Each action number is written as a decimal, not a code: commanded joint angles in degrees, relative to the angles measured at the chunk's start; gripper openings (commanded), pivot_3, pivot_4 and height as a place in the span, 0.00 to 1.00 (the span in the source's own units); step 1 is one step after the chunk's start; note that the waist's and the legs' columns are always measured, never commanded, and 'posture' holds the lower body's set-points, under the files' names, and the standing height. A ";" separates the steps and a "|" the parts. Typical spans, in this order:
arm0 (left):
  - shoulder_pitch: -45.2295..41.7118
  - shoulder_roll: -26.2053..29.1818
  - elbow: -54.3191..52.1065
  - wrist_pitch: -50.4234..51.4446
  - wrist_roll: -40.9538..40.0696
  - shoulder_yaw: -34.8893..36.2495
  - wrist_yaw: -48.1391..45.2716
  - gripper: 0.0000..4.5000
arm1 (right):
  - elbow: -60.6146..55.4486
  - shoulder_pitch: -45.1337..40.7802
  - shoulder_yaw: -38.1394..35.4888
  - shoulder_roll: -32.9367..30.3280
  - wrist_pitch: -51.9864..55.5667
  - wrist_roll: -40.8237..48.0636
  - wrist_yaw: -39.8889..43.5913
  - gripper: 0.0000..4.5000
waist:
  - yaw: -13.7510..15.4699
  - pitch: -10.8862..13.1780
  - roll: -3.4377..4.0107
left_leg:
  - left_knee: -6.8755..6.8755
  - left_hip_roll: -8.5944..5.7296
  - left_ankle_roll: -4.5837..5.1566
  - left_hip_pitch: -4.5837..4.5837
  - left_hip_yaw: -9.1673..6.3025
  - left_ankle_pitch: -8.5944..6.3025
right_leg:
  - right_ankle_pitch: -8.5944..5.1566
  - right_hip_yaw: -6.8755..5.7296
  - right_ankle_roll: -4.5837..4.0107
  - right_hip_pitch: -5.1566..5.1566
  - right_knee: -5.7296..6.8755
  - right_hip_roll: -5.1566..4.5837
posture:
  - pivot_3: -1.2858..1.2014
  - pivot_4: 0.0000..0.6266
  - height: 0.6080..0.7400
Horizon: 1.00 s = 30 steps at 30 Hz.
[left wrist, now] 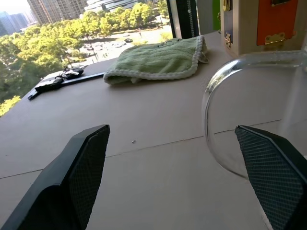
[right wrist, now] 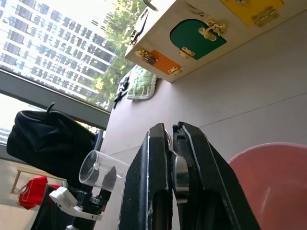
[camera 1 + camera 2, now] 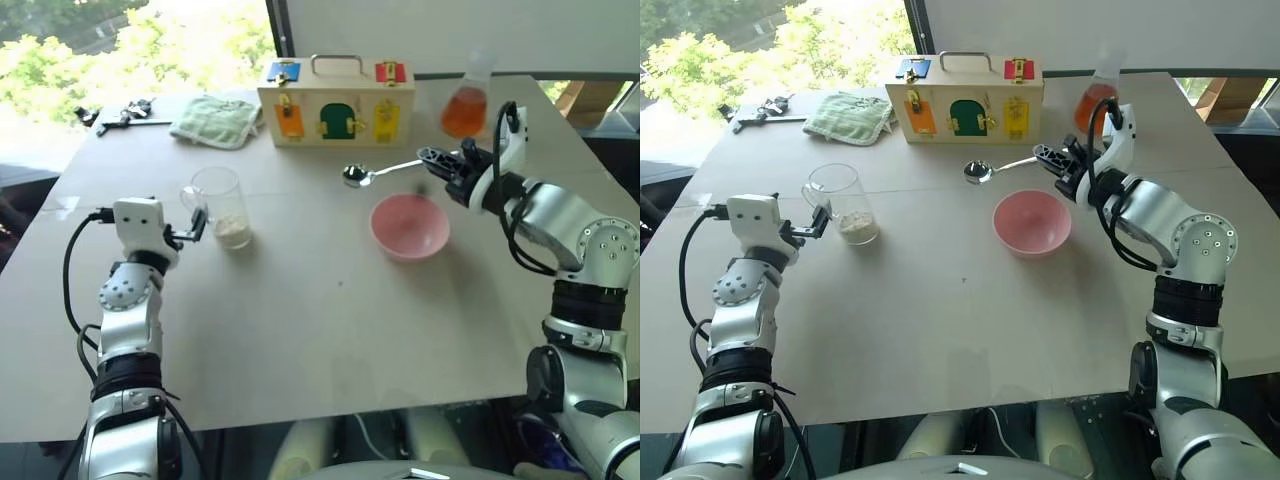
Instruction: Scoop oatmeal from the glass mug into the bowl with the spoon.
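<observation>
Toward the left side of the pale wooden table [image 3: 300,330] stands the clear, colourless glass mug [image 3: 221,205], upright, with a small clump of pale beige oatmeal flakes [image 3: 233,231] lying at its bottom. Glass like this is probably rigid, smooth and breakable, so I judge it slippery between hard fingers; the curved side handle, which faces the left edge of the table, looks like the surest place to take hold, or else the lower wall of the mug where a squeeze would not tip it. The oatmeal looks dry, loose and very light, apt to spill from a tilted spoon.

Just beside that handle hovers the left gripper [image 3: 194,229], its two black fingers spread wide with nothing between them; in the left wrist view the handle's glass loop sits close to one finger [image 1: 271,167], though whether it touches I cannot tell.

Further right, near the middle of the table, the small round pink bowl of matte plastic [image 3: 409,225] sits empty. Above and behind it, the shiny silver metal spoon [image 3: 372,173] is carried level, its oval bowl pointing toward the mug. The right gripper [image 3: 432,157] has its fingers pinched tight on the end of the slim handle. The spoon is stiff and slick, so a grip that far back could let it twist.

Along the far edge lie a wooden latch box with coloured doors [image 3: 336,102], a folded green cloth [image 3: 217,120], a flask of orange liquid [image 3: 466,105] and some dark tools [image 3: 125,115] near the far left corner.
</observation>
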 commanded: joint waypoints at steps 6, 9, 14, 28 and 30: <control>-4.02 1.50 5.69 -4.93 0.24 -0.43 -1.45 0.98 | -3.28 -0.26 -0.07 -0.40 -1.85 0.63 2.14 0.00 | -0.13 -0.01 -0.01 | 0.00 -0.01 0.00 -0.02 0.01 0.00 | 0.00 0.00 0.00 -0.02 -0.01 -0.01 | 0.52 0.24 1.00; -3.87 1.58 6.44 -5.66 -0.04 -0.24 -1.81 0.98 | -3.91 0.12 0.10 -0.24 -2.12 0.80 1.84 0.00 | -0.09 -0.01 -0.01 | 0.00 0.00 0.00 -0.02 -0.01 0.00 | 0.00 -0.01 0.00 -0.04 -0.01 -0.01 | 0.52 0.24 1.00; -3.90 1.45 7.07 -6.82 -1.00 0.31 -2.77 0.72 | -4.31 0.37 0.54 -0.20 -2.69 0.74 1.85 0.00 | -0.07 -0.01 -0.01 | 0.00 0.00 0.00 -0.04 0.00 0.00 | 0.00 -0.01 0.00 -0.04 -0.01 -0.01 | 0.52 0.24 1.00; -0.07 0.14 3.16 -5.78 -2.48 0.82 -1.68 0.00 | -3.68 0.18 0.92 -0.65 -2.87 0.00 3.06 0.00 | -0.25 -0.02 -0.03 | 0.00 0.01 0.00 0.02 0.04 0.00 | 0.00 0.04 0.00 -0.05 0.06 0.00 | 0.52 0.24 1.00; 1.53 -0.78 -0.24 -4.27 -3.49 0.67 -1.53 0.00 | -3.66 0.17 0.94 -0.71 -2.82 -0.11 3.19 0.00 | -0.21 -0.02 -0.03 | 0.00 0.01 0.00 0.01 0.04 0.00 | 0.00 0.03 0.00 -0.04 0.05 0.00 | 0.52 0.24 1.00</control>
